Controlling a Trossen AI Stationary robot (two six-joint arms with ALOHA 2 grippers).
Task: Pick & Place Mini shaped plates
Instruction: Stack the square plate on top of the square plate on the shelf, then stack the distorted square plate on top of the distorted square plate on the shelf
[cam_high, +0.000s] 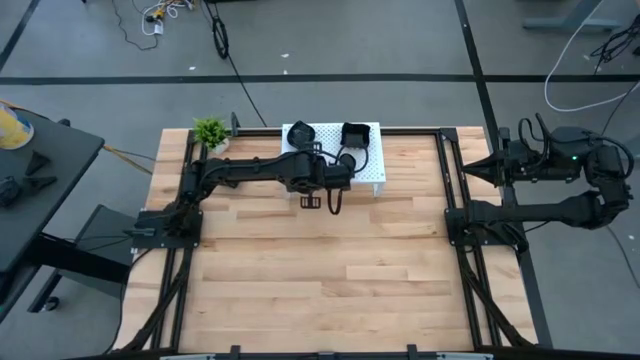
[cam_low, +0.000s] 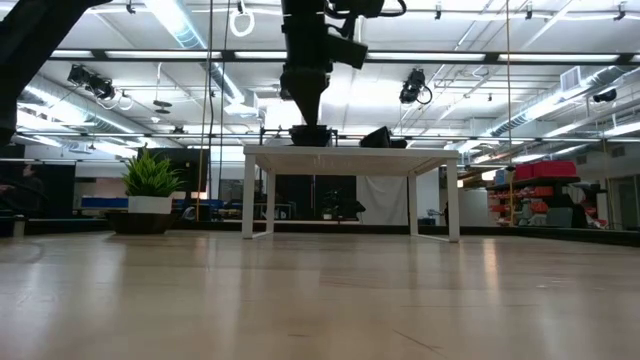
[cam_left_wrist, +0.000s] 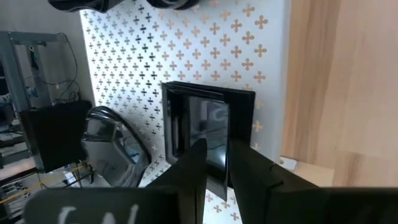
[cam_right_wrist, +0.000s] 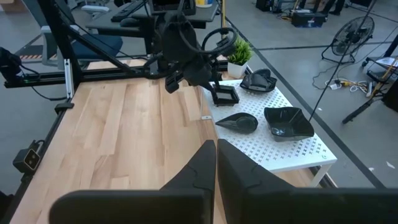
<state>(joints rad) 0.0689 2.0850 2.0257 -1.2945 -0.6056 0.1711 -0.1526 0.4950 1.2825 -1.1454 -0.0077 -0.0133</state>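
The glossy black square mini plate (cam_left_wrist: 208, 130) lies on your white perforated stand (cam_left_wrist: 186, 56); your left tool (cam_left_wrist: 216, 163) hovers over it, fingers slightly apart, while your right tool (cam_right_wrist: 216, 163) waits closed beside the counter (cam_high: 320, 260).

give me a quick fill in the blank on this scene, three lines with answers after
1. The black plates sit on the white ___.
2. The left gripper hangs over a ___-shaped plate.
3. The green ___ stands at the table's far left corner.
Missing words: stand; square; plant

Glossy black plates (cam_right_wrist: 288, 122); white cross-perforated stand (cam_right_wrist: 292, 149).
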